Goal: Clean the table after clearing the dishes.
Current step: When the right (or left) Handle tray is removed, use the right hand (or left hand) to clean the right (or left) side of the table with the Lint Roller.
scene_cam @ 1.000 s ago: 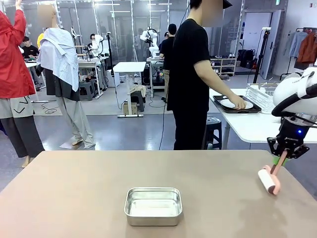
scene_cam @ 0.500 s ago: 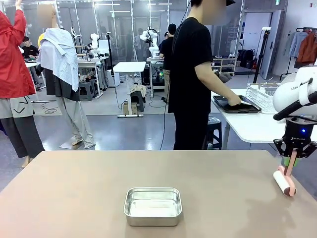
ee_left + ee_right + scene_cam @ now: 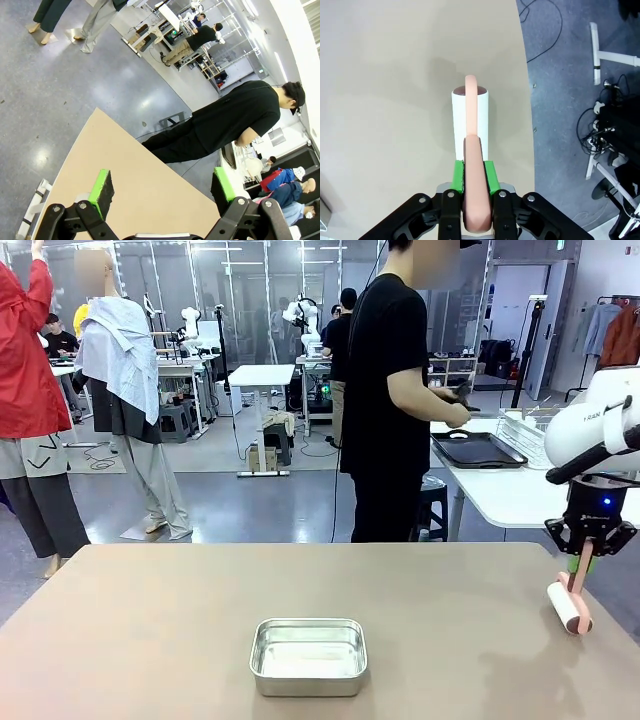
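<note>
Table (image 3: 150, 630): wide, matte tan-brown top, rounded edge. Near its front centre stands one square steel pan (image 3: 308, 655), shallow, rounded corners, upright, nothing visible inside but its own shiny floor. Right gripper (image 3: 586, 562): at the table's far right edge, pointing down, its green pads pressed together on the pink handle of a lint roller (image 3: 568, 606); in the right wrist view the gripper (image 3: 473, 175) clamps that handle from both sides, and the lint roller (image 3: 471, 120) has its white cylinder hanging above the tabletop close to the edge, with grey floor and cables beyond. Left gripper (image 3: 162, 187): seen in the left wrist view above the table's edge, fingers (image 3: 102, 189) spread wide apart with nothing between them. Smaller white table (image 3: 510, 495): behind and to the right, carrying one black rectangular handled tray (image 3: 478, 450), which looks bare of any plate. Person in a black T-shirt (image 3: 385, 390): stands at that white table, side-on, hand (image 3: 456, 412) raised above the tray; what it grasps cannot be told. A wire rack (image 3: 528, 433) sits just beside the tray.
</note>
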Tool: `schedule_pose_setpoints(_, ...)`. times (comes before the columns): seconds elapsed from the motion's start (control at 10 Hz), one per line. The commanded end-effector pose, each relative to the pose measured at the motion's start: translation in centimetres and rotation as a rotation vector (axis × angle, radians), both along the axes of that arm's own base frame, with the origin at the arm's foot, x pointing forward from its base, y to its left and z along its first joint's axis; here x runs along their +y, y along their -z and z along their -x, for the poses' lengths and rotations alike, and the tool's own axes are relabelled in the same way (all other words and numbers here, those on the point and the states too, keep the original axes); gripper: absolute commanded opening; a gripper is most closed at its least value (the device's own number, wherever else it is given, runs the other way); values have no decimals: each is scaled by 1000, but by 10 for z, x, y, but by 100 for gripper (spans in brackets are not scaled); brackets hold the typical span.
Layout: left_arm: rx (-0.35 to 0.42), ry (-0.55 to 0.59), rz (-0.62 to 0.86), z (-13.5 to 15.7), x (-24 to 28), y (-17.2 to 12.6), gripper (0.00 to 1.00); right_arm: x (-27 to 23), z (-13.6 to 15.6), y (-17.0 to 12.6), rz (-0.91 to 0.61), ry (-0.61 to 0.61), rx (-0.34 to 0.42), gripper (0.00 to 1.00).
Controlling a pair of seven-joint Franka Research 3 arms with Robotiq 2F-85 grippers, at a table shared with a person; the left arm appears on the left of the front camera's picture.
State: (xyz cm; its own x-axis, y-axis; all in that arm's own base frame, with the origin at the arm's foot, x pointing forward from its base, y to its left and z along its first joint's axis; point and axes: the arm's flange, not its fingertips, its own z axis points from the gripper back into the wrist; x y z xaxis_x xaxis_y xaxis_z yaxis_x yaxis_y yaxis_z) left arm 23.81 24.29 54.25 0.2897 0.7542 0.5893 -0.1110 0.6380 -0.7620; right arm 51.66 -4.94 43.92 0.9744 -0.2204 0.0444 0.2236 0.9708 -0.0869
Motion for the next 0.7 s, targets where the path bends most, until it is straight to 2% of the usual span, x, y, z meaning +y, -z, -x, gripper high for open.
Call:
schedule_pose_setpoints(0.0,12,-4,2,2,0,-2,100,18,26,-10,55,37,-55,20)
schedule_pose_setpoints(0.1,12,-4,2,2,0,-2,100,19,25,-4,59,61,-49,20)
schedule_pose_setpoints(0.2,12,-4,2,2,0,-2,100,7,11,-8,15,-3,-15,20)
schedule_pose_setpoints(0.6,12,-4,2,2,0,-2,100,7,11,-8,15,-3,-15,20)
